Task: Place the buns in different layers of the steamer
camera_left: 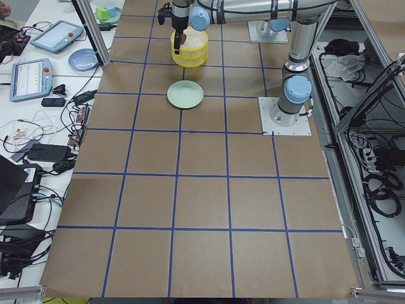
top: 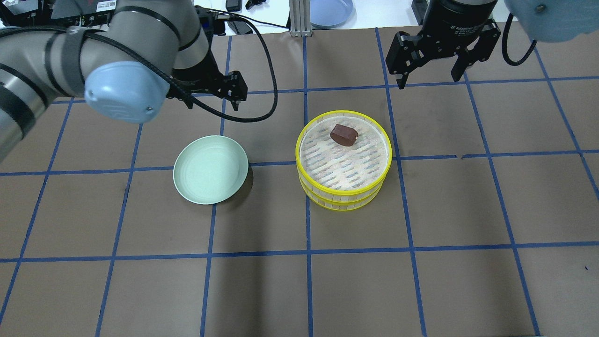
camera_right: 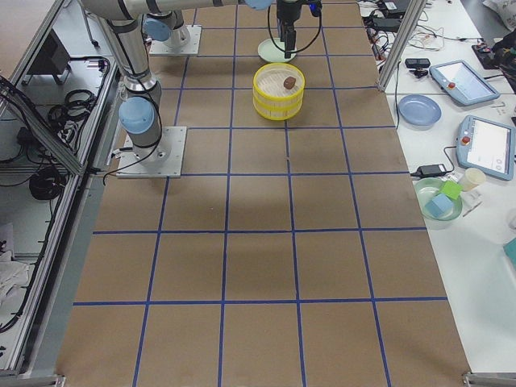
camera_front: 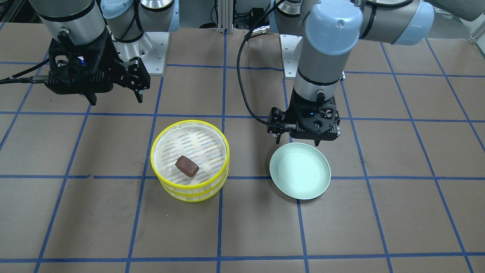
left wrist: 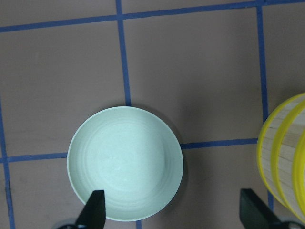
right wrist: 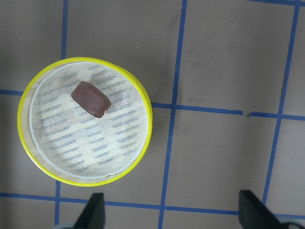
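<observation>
Chocolate-brown bun (top: 344, 135) off-centre on the striped floor of the top steamer layer (top: 296, 154), stacked on the lower steamer layer (top: 344, 206). Right gripper (top: 429, 79) wide open, raised, well apart from the bun toward the robot's right. Left gripper (camera_front: 298, 142) wide open too, raised by the pale green plate (top: 185, 187) near the 2 layers

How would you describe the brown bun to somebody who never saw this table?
Find the yellow-rimmed steamer stack beside the pale green plate. On the striped floor of the top tray lies the brown bun, off centre. It is the only dark lump.
</observation>
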